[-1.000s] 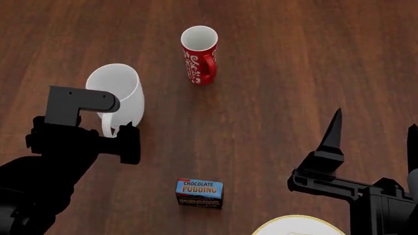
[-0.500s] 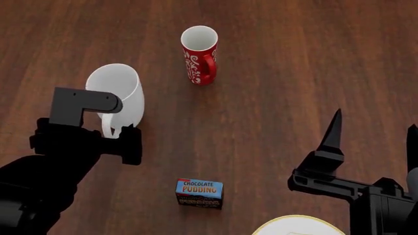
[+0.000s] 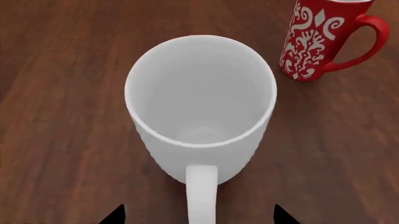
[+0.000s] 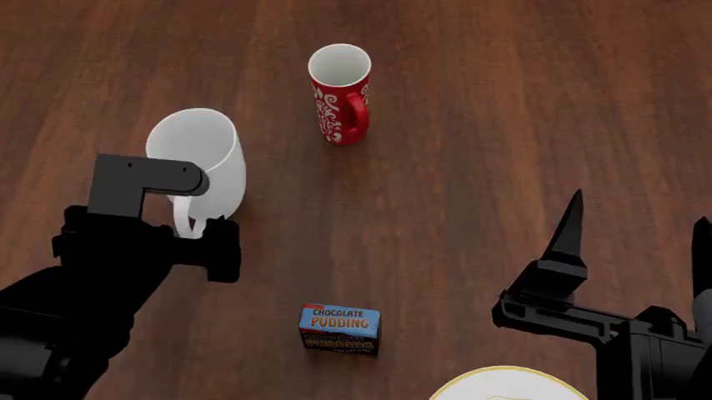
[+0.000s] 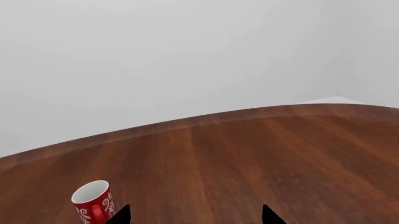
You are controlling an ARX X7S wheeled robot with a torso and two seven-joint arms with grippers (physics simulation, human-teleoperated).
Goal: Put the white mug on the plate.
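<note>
Standing empty: white mug point(image 3: 199, 112), red mug point(image 4: 339, 92).

Bottom edge cuts off most of the plate point(image 4: 508, 385).

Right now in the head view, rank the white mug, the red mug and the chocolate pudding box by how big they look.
1. White mug, clearly largest.
2. Red mug, narrower; it stands farther from the camera, so part of the gap may be distance.
3. Chocolate pudding box, smallest, though it lies nearest.
</note>
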